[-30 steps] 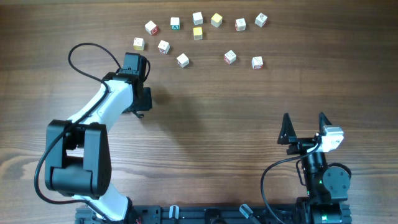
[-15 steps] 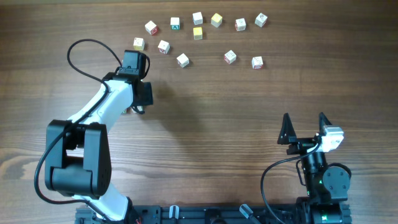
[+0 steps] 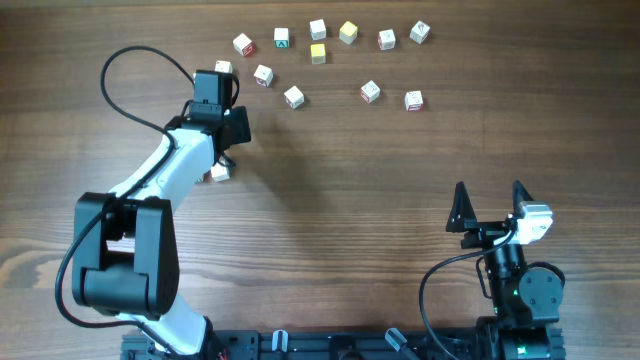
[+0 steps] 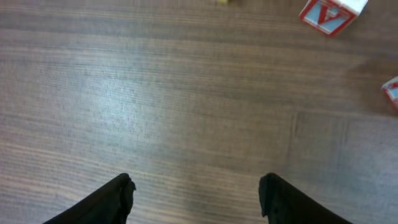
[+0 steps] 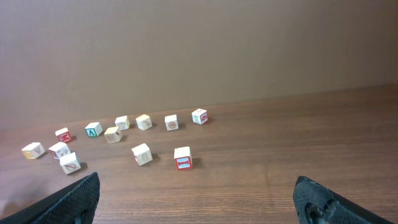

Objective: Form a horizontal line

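Observation:
No horizontal line is in view: small white cubes with coloured marks, such as one cube (image 3: 293, 96), lie loose and apart across the far side. A yellow cube (image 3: 318, 53) sits among them. One white cube (image 3: 218, 173) lies next to another cube beside the left arm. My left gripper (image 3: 236, 130) (image 4: 196, 183) hangs just beyond that cube, open, with only bare wood between its fingers. A red-edged cube (image 4: 329, 12) shows at the top right of the left wrist view. My right gripper (image 3: 490, 205) (image 5: 196, 186) stands open and empty at the near right, far from every cube.
The left arm's white link (image 3: 165, 165) and its looping black cable (image 3: 130, 85) lie over the left side of the wooden table (image 3: 380, 200). A red-marked cube (image 5: 183, 158) is the nearest one ahead of the right gripper.
My left gripper has opened wider and moved away toward the far cubes, uncovering a white cube that now lies on the table beside the arm. The right arm has not moved.

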You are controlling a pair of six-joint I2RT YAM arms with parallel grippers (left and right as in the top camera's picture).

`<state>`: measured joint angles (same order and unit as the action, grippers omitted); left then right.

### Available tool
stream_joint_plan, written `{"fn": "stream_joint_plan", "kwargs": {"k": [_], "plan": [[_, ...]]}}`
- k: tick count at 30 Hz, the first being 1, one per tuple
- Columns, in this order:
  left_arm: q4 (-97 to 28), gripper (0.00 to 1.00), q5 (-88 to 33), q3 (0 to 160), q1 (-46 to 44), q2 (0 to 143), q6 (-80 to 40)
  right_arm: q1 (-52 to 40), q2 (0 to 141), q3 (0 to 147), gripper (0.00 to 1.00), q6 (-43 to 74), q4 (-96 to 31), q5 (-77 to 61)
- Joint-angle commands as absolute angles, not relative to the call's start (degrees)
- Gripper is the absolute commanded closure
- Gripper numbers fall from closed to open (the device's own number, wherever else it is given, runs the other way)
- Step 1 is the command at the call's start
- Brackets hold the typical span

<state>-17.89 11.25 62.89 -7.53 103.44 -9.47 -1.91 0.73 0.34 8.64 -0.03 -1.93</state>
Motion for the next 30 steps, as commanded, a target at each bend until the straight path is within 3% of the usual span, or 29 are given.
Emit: {"fn": "stream_joint_plan", "kwargs": {"k": [1,15,22,30], "plan": [[-17.4,0.3,10.9,65.5,-7.4,103.9,-9.2,-1.6,0.4,0.3,0.0,7.6,0.1,-2.8],[-17.8,0.24,6.9,73.6,-12.6,103.6,-9.2,-1.6,0.4,0.3,0.0,7.6,0.1,-2.8],[-14.1,0.09,6.9,76.6,-17.2,103.5,-9.2,-1.6,0.4,0.3,0.0,7.6,0.1,-2.8],[-5.8,0.0,3.8,76.6,-19.6,105.4,-9.5,-1.6,0.4,0.3,0.0,7.6,0.1,-2.8]]}}
